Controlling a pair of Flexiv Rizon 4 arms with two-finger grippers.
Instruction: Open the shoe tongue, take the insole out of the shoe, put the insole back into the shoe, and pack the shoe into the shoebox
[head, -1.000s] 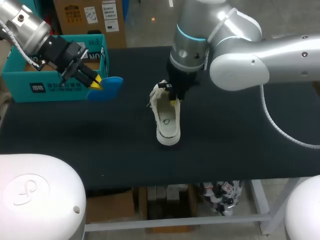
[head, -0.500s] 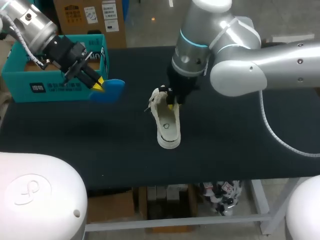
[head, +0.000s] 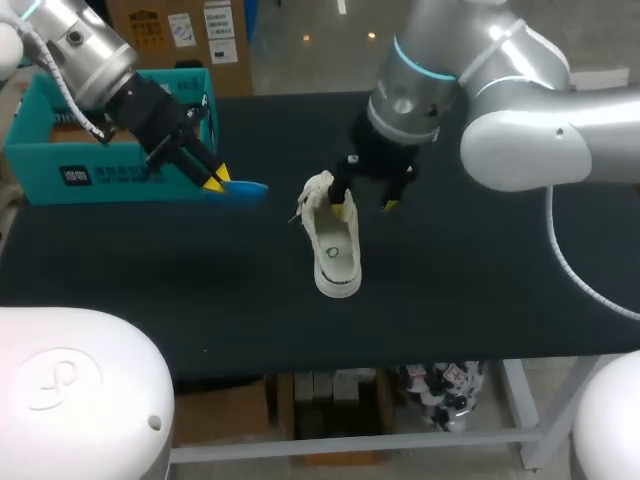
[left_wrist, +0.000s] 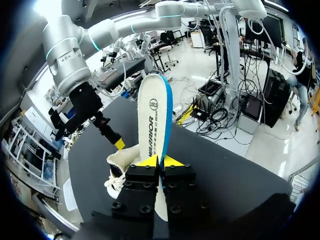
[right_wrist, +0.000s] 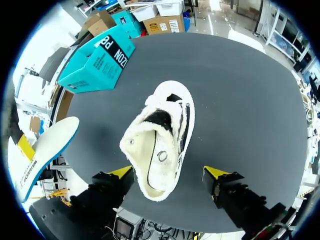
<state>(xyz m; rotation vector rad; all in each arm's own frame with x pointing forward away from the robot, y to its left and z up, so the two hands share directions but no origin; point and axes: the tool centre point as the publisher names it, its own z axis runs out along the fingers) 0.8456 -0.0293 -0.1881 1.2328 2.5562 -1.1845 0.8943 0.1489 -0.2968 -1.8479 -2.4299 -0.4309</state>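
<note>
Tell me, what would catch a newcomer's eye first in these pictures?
Probably the white canvas shoe lying alone in the middle of the black table, with the right gripper open just above its laced end. Next comes the white insole with a blue underside, pinched in the left gripper near the teal cardboard shoebox at the table's far left.

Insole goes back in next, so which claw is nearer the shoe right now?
Right. The right claw is open just above the shoe. The left claw, shut on the blue insole, is off by the shoebox, well apart from the shoe.
</note>
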